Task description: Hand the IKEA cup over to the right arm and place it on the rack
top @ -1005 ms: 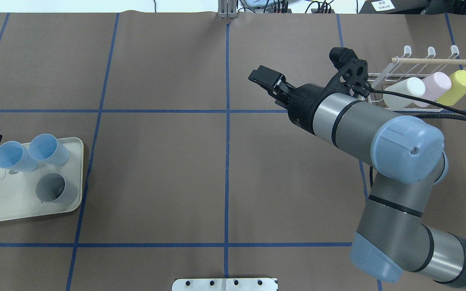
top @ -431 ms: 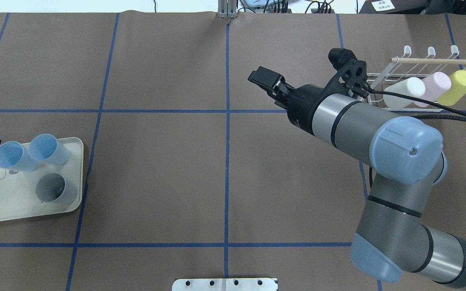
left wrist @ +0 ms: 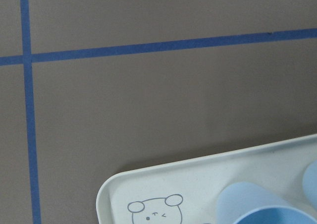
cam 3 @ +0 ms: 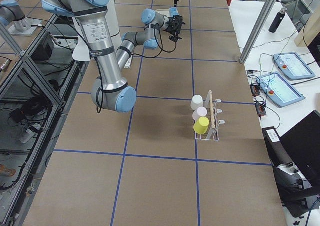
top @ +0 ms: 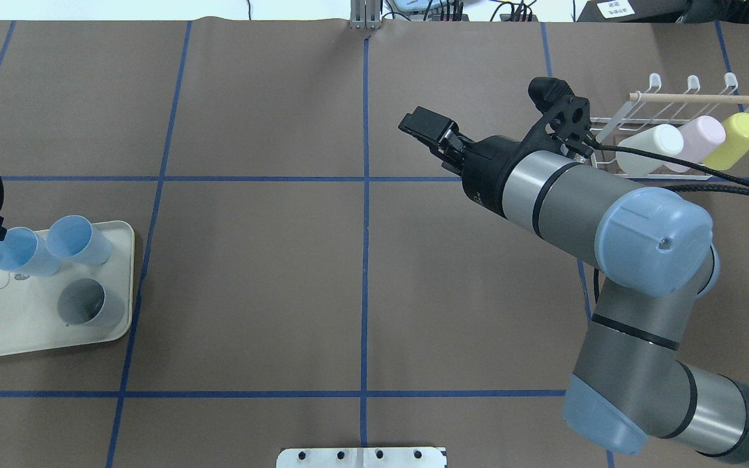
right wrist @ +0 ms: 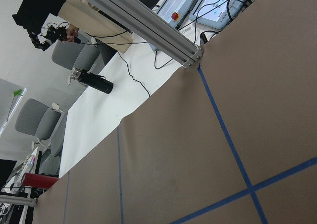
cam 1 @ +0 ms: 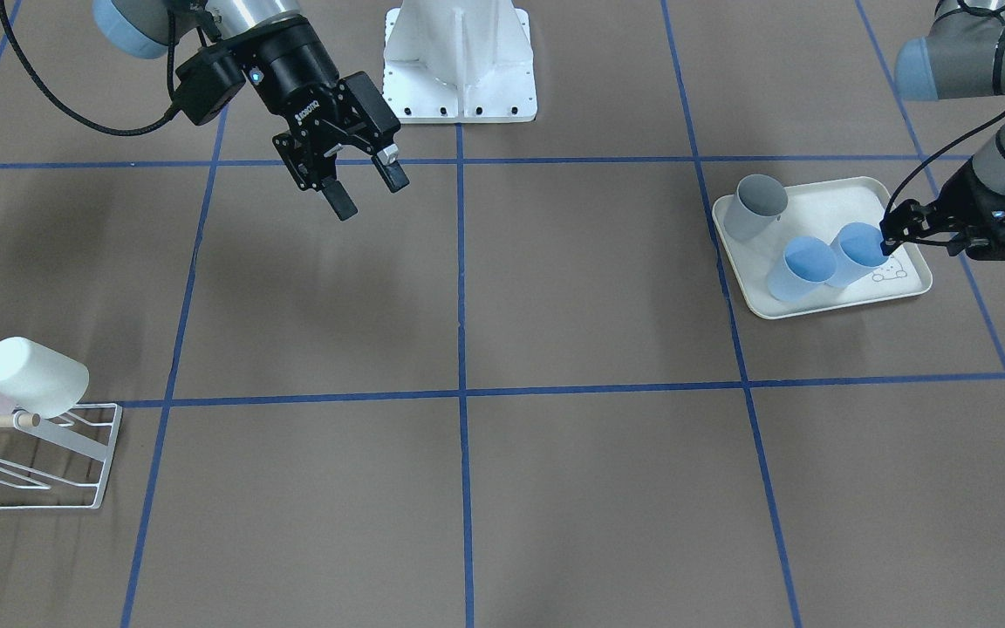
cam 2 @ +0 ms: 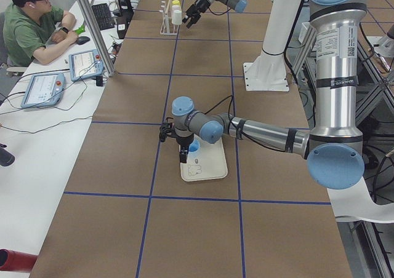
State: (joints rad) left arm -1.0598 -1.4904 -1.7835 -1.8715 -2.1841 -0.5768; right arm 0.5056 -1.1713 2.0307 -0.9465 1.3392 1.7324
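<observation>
— Fingers (cam 1: 341, 202) of the right gripper (cam 1: 369, 194): how do they stand?

— Spread wide, nothing between them. That gripper hangs above bare table, well apart from the tray (cam 1: 825, 208), off toward the rack (top: 655, 80).

— And the left gripper (cam 1: 890, 232)?

— It is low over the tray, on the side away from the rack, with its tips right at the rim of a blue cup (cam 1: 860, 249). Its fingers are spread, not pinching that rim. Its wrist view shows bare table, a tray corner with a small animal drawing and parts of two blue cups.

— Where does the cup sit?

— Upright on the tray, mouth up, just beside a second blue cup (cam 1: 797, 272). A grey cup (cam 1: 751, 208) stands on the same tray, apart from those two, toward the side nearer the rack.

— And the rack?

— Far across the table from the tray. A white cup (top: 651, 148), a pink cup (top: 699, 136) and a yellow cup (top: 735, 140) lie slanted on its prongs, below the wooden dowel (top: 699, 98).
</observation>
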